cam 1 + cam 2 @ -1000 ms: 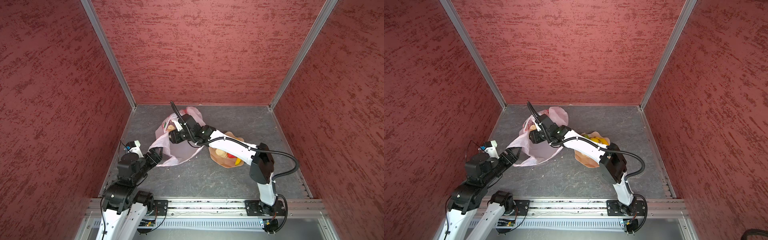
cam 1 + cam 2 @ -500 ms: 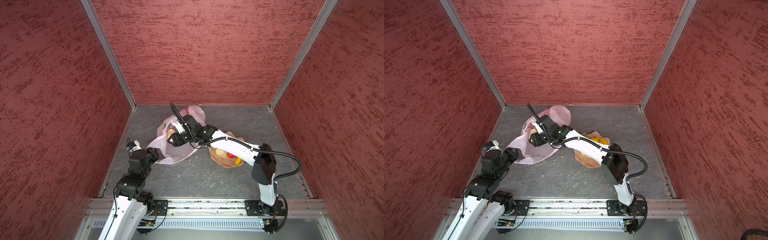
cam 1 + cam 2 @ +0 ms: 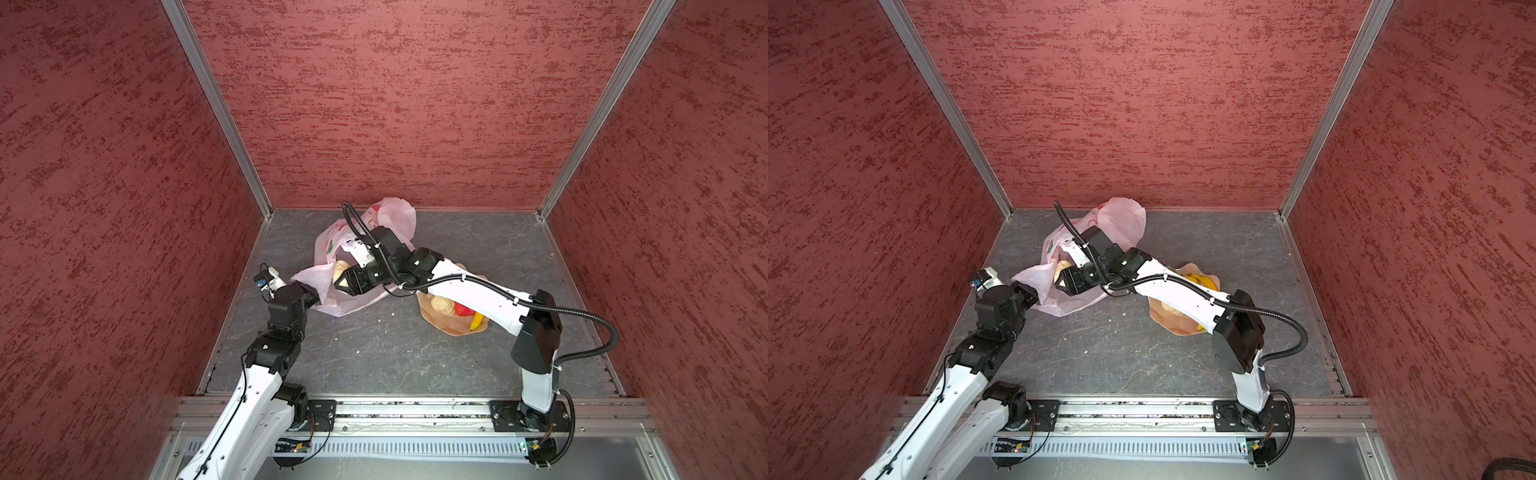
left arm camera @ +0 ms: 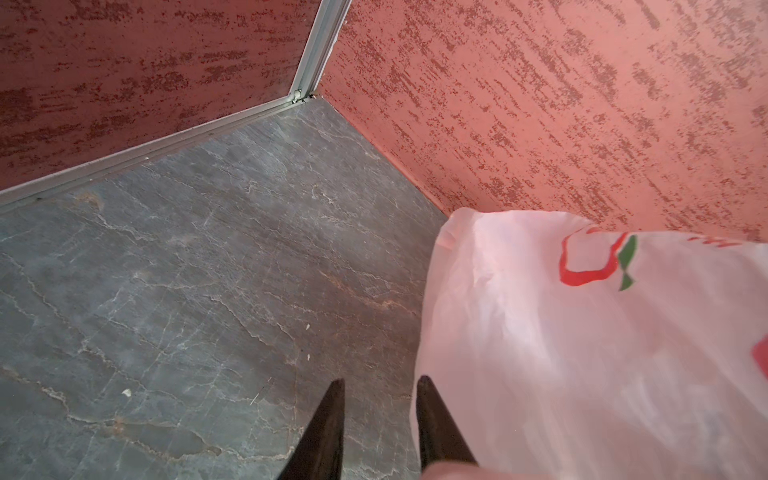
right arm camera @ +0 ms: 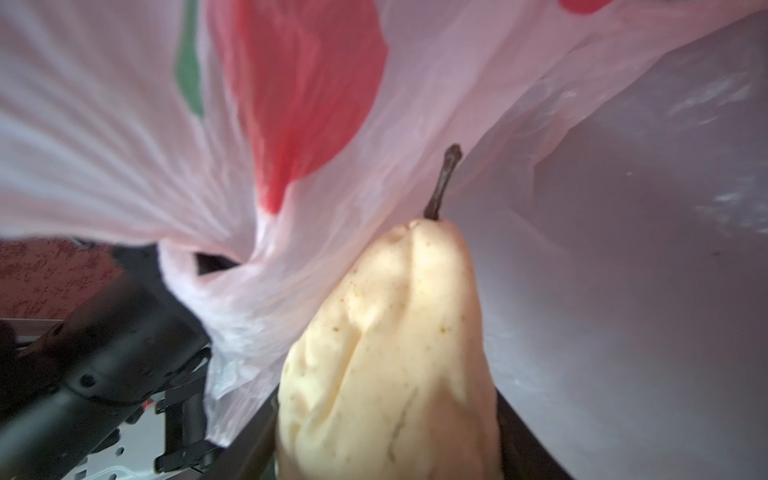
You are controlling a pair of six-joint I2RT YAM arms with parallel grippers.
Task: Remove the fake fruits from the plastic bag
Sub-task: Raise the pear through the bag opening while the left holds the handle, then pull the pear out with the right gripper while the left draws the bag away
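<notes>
My right gripper (image 3: 340, 278) clamps the likely light, rigid pear (image 5: 395, 353) mid-body; left gripper (image 4: 380, 386) at plastic bag (image 4: 582, 353): I cannot tell.

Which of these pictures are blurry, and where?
Right wrist view: the pear and plastic bag sit so close they look soft, light glowing through the film. Left wrist view: floor sharp, bag's near edge smeared. Both top views: crisp, evenly lit.

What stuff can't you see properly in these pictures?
- Right gripper: the pale pear hides its tips, right wrist view.
- Left gripper: pinching the plastic bag or not? Left wrist view's edge cuts its fingers.
- Bowl: the right arm covers part, both top views.
- Bag's inside: folds hide it, top views.
</notes>
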